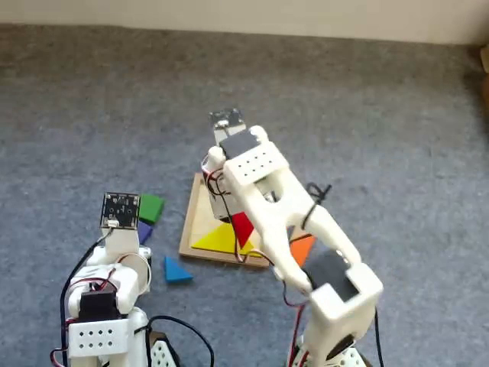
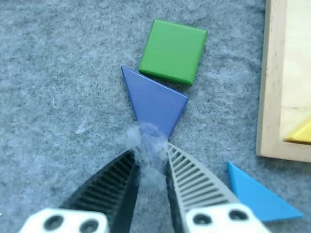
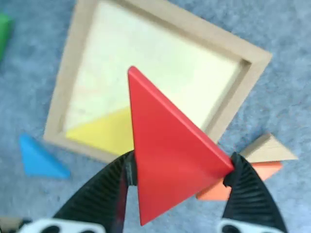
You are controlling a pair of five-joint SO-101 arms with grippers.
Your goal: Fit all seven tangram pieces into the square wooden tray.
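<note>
A large, flat red triangle point(image 3: 165, 145) is clamped between the right gripper's point(image 3: 182, 162) jaws above the square wooden tray point(image 3: 63, 92), where a yellow piece point(image 3: 104, 131) lies. The left gripper's point(image 2: 150, 155) jaws are narrowly parted at a dark blue triangle's point(image 2: 155, 99) corner.

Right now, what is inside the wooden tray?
A yellow triangle lies in one corner of the wooden tray; the floor seen beside it is bare wood. The red triangle held in the right gripper covers part of the floor, so anything beneath it cannot be seen.
</note>
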